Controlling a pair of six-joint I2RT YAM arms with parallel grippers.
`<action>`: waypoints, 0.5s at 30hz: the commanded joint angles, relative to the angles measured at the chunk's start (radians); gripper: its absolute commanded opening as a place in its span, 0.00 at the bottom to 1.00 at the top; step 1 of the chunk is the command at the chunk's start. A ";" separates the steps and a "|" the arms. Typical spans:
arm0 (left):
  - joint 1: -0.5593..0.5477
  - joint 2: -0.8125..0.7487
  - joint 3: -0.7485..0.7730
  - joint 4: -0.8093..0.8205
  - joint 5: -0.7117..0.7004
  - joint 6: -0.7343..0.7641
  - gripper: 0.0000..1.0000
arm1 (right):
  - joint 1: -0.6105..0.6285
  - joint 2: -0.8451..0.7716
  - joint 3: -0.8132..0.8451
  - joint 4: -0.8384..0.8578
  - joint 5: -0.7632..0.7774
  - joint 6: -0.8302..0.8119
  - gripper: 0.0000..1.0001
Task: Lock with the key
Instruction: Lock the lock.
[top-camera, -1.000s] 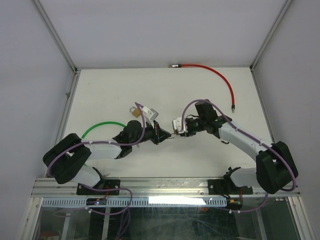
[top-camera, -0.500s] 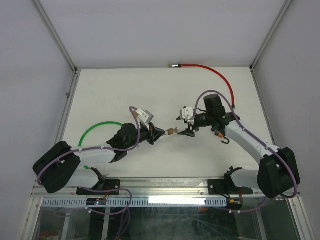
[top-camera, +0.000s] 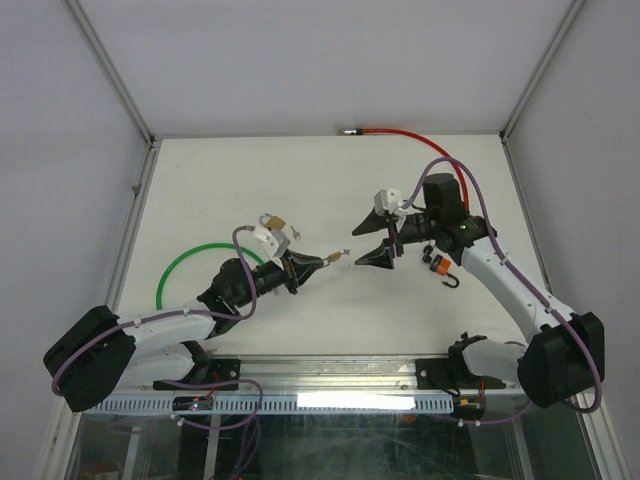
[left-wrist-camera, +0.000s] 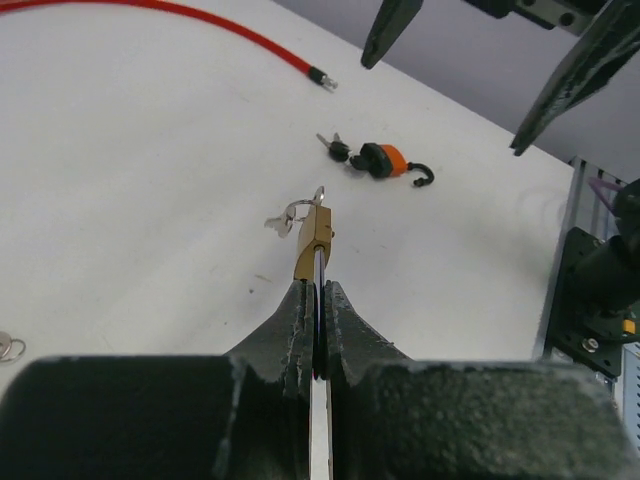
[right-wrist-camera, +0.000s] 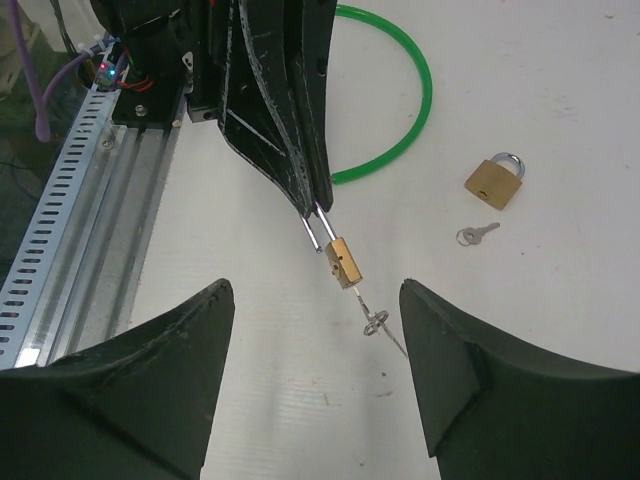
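Observation:
My left gripper (left-wrist-camera: 320, 290) is shut on the steel shackle of a small brass padlock (left-wrist-camera: 313, 240), holding it out above the table. One shackle leg ends free beside the lock body (right-wrist-camera: 343, 262). A key on a small ring (right-wrist-camera: 372, 318) sticks out of the far end of the padlock (top-camera: 333, 258). The right gripper (right-wrist-camera: 315, 290) stands open and holds nothing, a short way back from the key. In the top view it (top-camera: 366, 243) faces the left gripper (top-camera: 312, 264) across a gap.
A second brass padlock (right-wrist-camera: 495, 182) and a loose key (right-wrist-camera: 478, 234) lie by the green cable loop (top-camera: 185, 262). An orange padlock with keys (left-wrist-camera: 382, 160) and a red cable (top-camera: 420, 140) lie to the right. The slotted rail (right-wrist-camera: 90, 200) runs along the near edge.
The right gripper has opened, let go at the key and risen. The left gripper has stayed shut on the padlock and shifted slightly left.

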 joint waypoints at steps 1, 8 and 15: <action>-0.004 -0.059 -0.034 0.209 0.115 0.025 0.00 | -0.004 -0.049 0.004 -0.012 -0.048 0.007 0.70; -0.004 -0.078 -0.053 0.268 0.263 -0.001 0.00 | -0.007 -0.045 -0.051 -0.014 -0.080 -0.055 0.73; -0.007 -0.051 -0.046 0.288 0.291 -0.017 0.00 | 0.024 -0.021 -0.084 0.009 -0.112 -0.059 0.73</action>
